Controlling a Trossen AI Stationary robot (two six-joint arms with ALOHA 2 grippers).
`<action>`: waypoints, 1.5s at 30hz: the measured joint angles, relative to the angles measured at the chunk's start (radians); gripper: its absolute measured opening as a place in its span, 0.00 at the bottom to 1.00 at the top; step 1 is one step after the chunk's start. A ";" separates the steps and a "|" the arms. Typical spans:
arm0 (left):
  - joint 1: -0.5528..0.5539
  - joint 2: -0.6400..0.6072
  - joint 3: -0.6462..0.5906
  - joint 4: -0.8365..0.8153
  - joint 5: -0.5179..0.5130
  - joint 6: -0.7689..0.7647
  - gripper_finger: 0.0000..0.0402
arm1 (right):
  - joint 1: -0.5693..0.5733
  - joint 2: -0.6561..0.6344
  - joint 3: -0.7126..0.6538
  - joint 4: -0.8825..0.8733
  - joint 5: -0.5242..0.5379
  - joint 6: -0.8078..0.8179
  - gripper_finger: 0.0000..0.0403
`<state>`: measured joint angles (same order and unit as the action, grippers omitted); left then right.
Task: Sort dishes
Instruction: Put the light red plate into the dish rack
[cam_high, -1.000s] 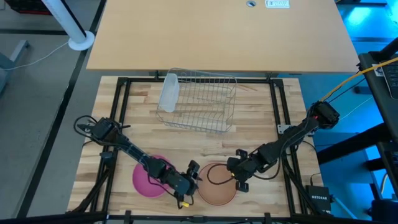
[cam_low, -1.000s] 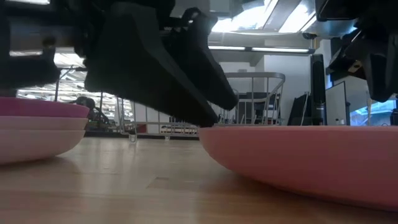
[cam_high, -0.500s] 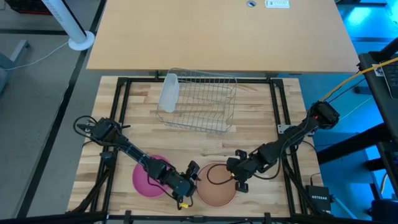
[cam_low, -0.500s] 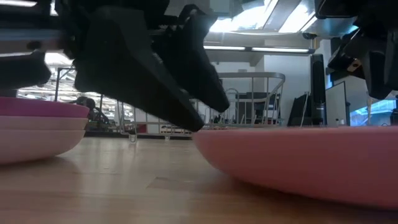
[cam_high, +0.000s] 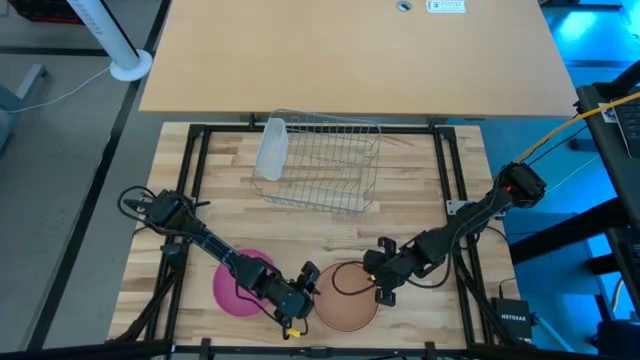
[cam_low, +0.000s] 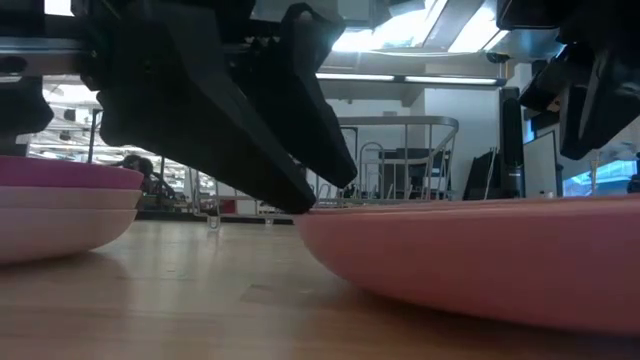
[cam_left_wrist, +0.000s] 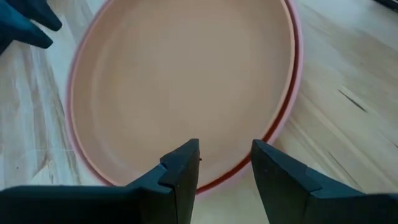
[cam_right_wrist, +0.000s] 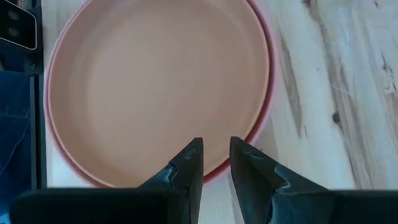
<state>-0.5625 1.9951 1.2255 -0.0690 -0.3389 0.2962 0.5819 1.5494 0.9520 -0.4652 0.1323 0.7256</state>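
Your left gripper (cam_high: 308, 272) sits low at the near edge of the table (cam_high: 410, 190), at the left rim of the tan plate (cam_high: 347, 300); in the left wrist view its jaws stand apart with a clear gap, one finger (cam_left_wrist: 180, 174) over the plate's inside and the other over the rim, and whether they touch it you cannot tell; your right gripper (cam_high: 380, 293) is at the same plate's right rim, and in the right wrist view its jaws stand a narrow gap apart over the rim, clamped on nothing that shows; the tan plate lies flat on the table between your two grippers, and both wrist views show a pink rim under it, so it seems to rest in a second plate (cam_right_wrist: 264, 112); the magenta plate (cam_high: 232, 285) lies just left of it, partly under your left arm, and in the low view it sits on top of a paler plate (cam_low: 50, 225); the wire rack (cam_high: 320, 165) stands well apart toward the far side of the table, with a pale plastic bin at its left end.
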 joint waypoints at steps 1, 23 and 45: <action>0.000 0.004 0.000 0.004 0.000 0.000 0.35 | 0.000 0.000 0.000 0.000 0.001 0.000 0.21; 0.023 0.041 0.000 -0.005 0.018 -0.001 0.35 | 0.001 -0.004 0.199 -0.268 -0.071 0.003 0.21; 0.022 0.043 -0.002 -0.002 0.018 -0.006 0.35 | 0.052 0.000 0.258 -0.301 -0.024 -0.040 0.21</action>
<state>-0.5404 2.0380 1.2240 -0.0708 -0.3214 0.2905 0.6335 1.5497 1.2102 -0.7664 0.1087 0.6860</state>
